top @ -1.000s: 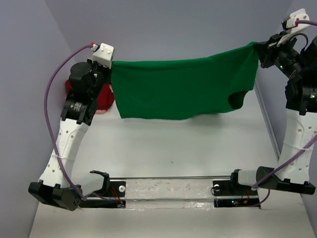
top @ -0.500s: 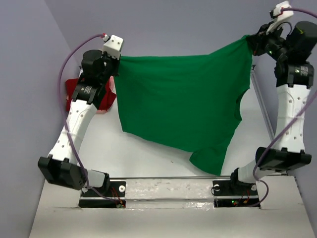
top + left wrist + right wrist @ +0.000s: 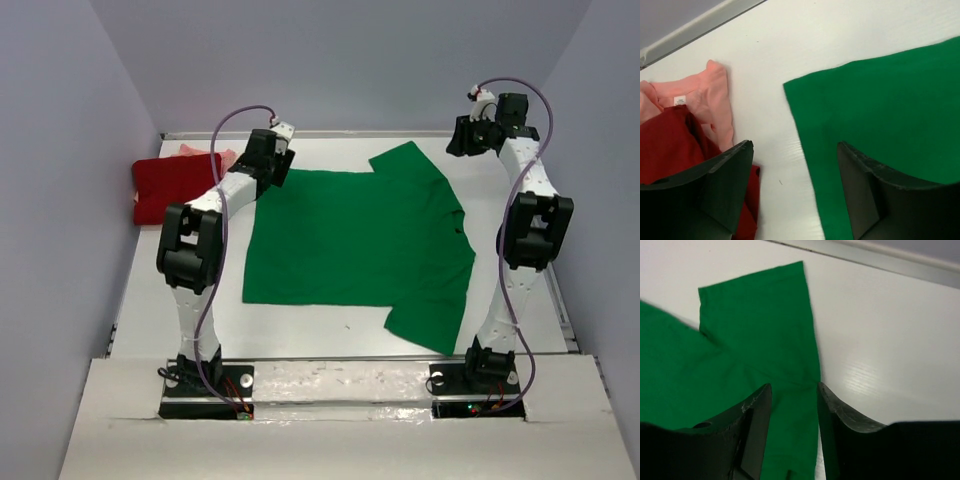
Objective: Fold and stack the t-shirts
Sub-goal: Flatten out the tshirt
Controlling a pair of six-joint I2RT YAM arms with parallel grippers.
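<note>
Across the surface (image 3: 300, 335): the green t-shirt (image 3: 355, 240) lies spread flat, one sleeve at its far edge, the other at its near-right corner.
Just changed: a moment ago it hung stretched in the air between both arms; now it is down and let go.
Left claw (image 3: 794, 147): jaws apart, empty, over the green shirt's far-left corner.
Right claw (image 3: 793, 387): jaws apart, holding nothing, above the green shirt's far sleeve.
Left of the green shirt: the dark red t-shirt (image 3: 170, 185), bunched, with the salmon-pink t-shirt (image 3: 205, 153) showing from under it.
Meaning for the task: laying-out looks finished to me; folding has not begun, and nothing is stacked yet.
</note>
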